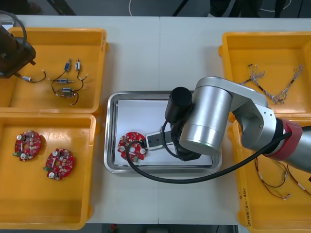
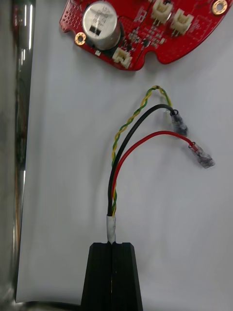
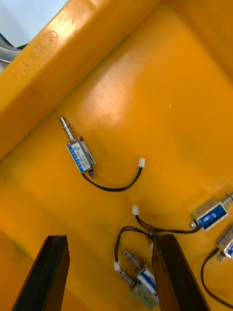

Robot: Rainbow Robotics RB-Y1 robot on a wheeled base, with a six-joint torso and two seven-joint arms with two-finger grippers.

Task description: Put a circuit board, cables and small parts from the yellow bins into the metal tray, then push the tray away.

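The right gripper (image 2: 112,244) was clamped on a cable (image 2: 120,146) in the metal tray (image 2: 19,146). The left gripper (image 3: 110,238) stood open over small metal parts (image 3: 80,155).

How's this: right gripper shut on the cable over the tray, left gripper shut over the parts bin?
Wrong on the left gripper: it's open, fingers apart over the small metal parts in the yellow bin, per the left wrist view. The rest holds.

metal tray (image 1: 110,141): shiny rim, matt floor | yellow bins (image 1: 48,48): glossy smooth plastic
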